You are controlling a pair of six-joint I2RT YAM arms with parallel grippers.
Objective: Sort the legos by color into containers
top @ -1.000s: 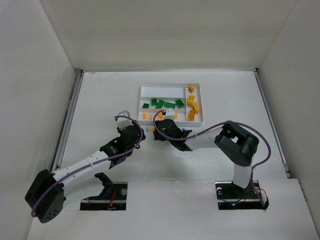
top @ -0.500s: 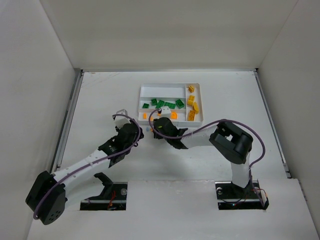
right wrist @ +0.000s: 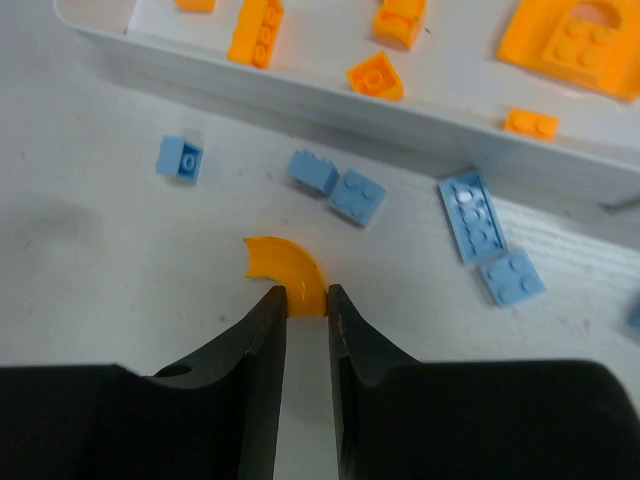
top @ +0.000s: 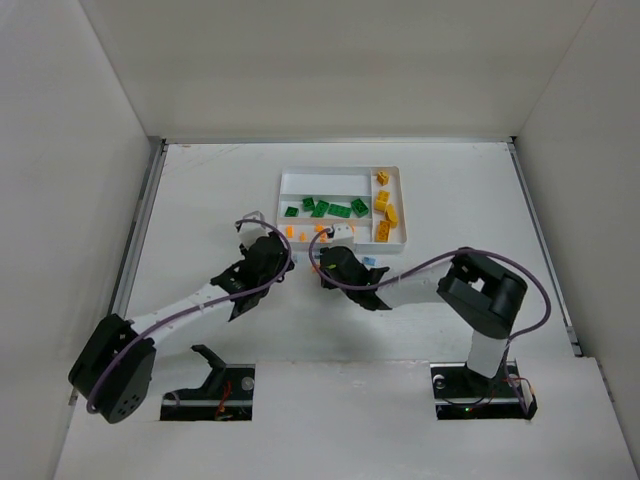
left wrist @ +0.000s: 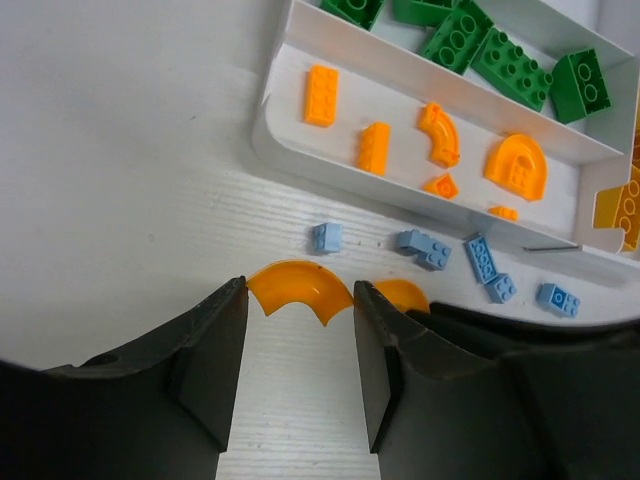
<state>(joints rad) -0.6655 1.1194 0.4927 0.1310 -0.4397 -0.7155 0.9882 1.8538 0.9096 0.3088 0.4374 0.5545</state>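
Observation:
My left gripper [left wrist: 298,302] is shut on an orange arch piece [left wrist: 298,285], pinched across its tips and held above the table in front of the white tray [left wrist: 272,140]. My right gripper [right wrist: 305,295] is shut on one end of an orange curved piece [right wrist: 278,260] at table level. That piece also shows in the left wrist view [left wrist: 402,294]. Several light blue bricks [right wrist: 180,158] lie loose between the grippers and the tray. In the top view both grippers, left [top: 275,250] and right [top: 318,268], sit close together near the tray's [top: 390,170] front left corner.
The tray's near slot holds several orange pieces [left wrist: 321,94], the middle slot green bricks [top: 330,208], and the right end slot yellow bricks [top: 383,215]. The far slot [top: 325,183] looks bare. White walls enclose the table on three sides.
My left gripper has moved only slightly forward, staying near the tray's corner. My right gripper has drawn back slightly toward the near side.

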